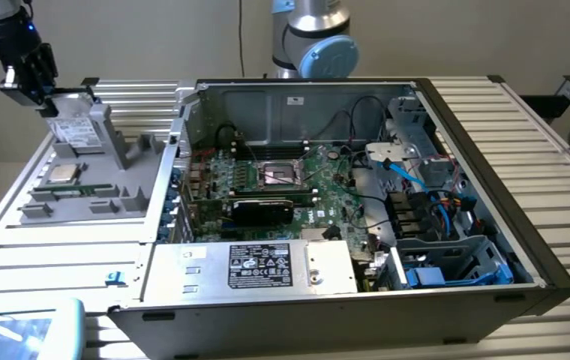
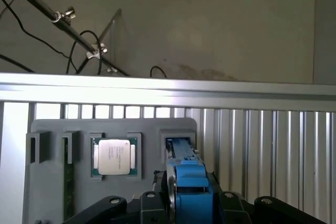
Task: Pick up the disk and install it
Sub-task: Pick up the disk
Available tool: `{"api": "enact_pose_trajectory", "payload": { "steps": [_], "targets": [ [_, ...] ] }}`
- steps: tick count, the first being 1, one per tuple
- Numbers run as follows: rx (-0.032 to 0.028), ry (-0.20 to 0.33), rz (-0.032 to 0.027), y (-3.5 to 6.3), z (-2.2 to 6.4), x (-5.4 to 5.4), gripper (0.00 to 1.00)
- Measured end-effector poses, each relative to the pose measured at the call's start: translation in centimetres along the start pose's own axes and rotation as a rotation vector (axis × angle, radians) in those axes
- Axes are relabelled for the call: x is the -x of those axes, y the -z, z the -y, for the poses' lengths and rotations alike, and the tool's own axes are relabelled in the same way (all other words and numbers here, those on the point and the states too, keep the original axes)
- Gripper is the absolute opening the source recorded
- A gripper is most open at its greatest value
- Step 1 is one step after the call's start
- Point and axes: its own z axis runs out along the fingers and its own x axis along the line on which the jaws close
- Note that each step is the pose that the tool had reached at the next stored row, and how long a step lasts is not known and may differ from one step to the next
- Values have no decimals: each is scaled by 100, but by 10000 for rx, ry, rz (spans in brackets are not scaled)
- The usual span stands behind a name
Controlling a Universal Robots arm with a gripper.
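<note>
light: bright, even, seemingly from overhead | glare: table slats (image 1: 55, 247), aluminium rail (image 2: 157, 90) washed white | shadow: computer case (image 1: 265, 105) interior dimmer

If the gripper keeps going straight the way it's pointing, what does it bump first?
Probably the flat silver-grey disk in its bright blue plastic frame, standing in the grey plastic tray right ahead of the gripper. It may already touch it; depth is unclear.

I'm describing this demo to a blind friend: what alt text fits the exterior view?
A robot gripper hangs at the top of the disk, which stands in a grey parts tray at the exterior view's left. Beside the tray, an open computer case shows its motherboard; a CPU chip lies flat in the tray.
</note>
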Motion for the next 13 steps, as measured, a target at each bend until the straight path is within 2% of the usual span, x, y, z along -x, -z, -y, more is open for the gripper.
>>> {"api": "enact_pose_trajectory", "payload": {
  "steps": [13],
  "targets": [
    [18, 237, -11, 0, 0, -1, 39]
  ]
}}
